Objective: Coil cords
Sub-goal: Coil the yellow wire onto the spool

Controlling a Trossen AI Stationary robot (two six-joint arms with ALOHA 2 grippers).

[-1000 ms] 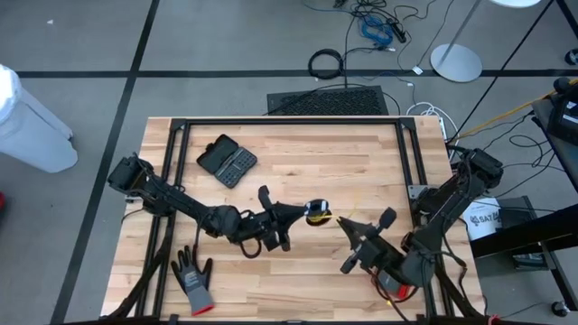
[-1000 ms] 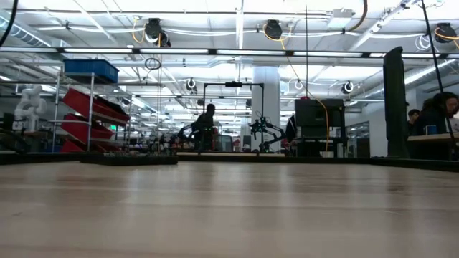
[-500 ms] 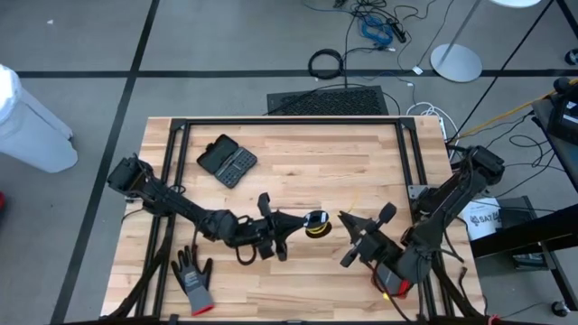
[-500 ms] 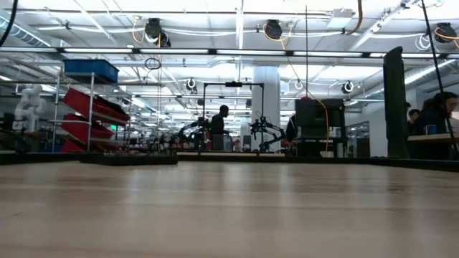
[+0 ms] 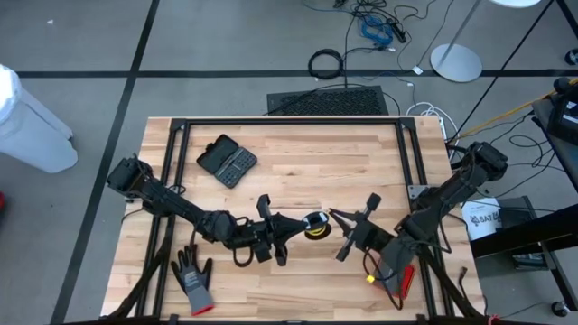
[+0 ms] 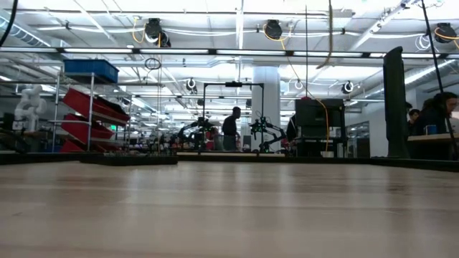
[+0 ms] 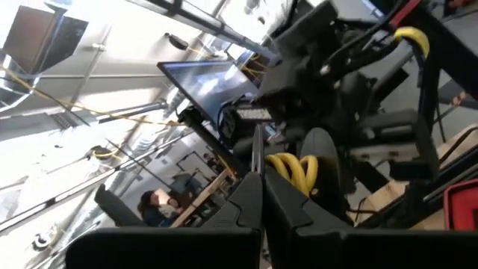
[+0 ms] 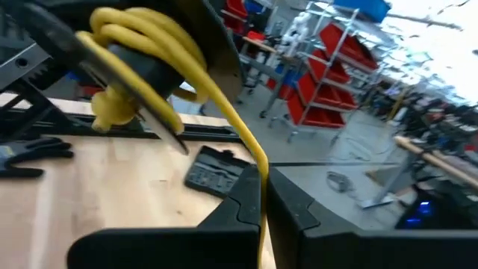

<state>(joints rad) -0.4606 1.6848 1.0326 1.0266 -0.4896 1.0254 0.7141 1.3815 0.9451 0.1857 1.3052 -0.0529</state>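
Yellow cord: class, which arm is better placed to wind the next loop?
Right. The left gripper is shut on the coil, so it is occupied. The right gripper, beside it, has the cord's free strand running between its fingers.

- My high view looks straight down on the whole table (image 5: 361, 171), both arms and the surrounding floor.
- My low view sits at tabletop height, facing level across the boards into the room.
- Each wrist view looks forward, close up; both catch the yellow cord (image 7: 293, 169), as does the high view.
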